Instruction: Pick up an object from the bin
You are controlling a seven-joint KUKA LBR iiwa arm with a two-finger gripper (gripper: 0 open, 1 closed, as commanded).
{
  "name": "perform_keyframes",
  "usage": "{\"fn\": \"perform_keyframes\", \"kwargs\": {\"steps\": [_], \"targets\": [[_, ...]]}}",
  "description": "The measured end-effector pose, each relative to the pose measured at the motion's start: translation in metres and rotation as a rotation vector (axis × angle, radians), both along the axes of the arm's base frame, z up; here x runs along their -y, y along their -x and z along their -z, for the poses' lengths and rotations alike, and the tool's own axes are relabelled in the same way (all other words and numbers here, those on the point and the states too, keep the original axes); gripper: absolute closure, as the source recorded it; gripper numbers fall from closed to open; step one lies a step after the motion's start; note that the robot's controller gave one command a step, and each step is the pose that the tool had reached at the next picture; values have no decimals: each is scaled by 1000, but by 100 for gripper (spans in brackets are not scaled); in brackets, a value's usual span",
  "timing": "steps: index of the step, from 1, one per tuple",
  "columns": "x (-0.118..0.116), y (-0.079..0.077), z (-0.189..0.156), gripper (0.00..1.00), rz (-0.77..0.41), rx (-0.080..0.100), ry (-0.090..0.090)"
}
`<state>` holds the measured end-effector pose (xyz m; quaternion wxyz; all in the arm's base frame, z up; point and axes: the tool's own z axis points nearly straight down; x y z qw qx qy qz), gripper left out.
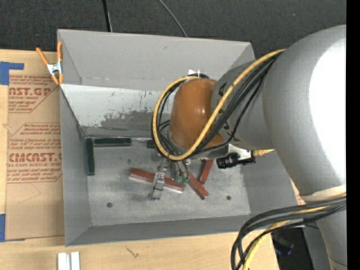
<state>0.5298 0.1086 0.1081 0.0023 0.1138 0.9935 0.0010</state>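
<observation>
Claw (167,179) low at mid-floor of grey bin (107,204), over cluster of red-brown flat bars (142,176). Claw width: cannot tell, hidden under my wrist. Bars judged stiff, light, thin, smooth, so may slide. Grip nearest bar across narrow width, mid-length.

Dark green L-shaped piece (90,155) far left, red-brown stick (199,190) lower right

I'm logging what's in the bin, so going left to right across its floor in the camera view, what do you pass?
Dark green bar by the left wall → second dark green bar → reddish-brown block → gripper → reddish-brown sticks on the right.
</observation>
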Motion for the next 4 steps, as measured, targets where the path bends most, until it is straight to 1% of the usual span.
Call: {"fn": "perform_keyframes", "kwargs": {"steps": [1, 2, 3, 4], "targets": [[-5, -7, 35, 0, -138, -4, 2], [-22, 11, 38, 100, 134, -5, 1], [-22, 11, 38, 100, 134, -5, 1], [-22, 13, 34, 100, 133, -10, 2]]}}
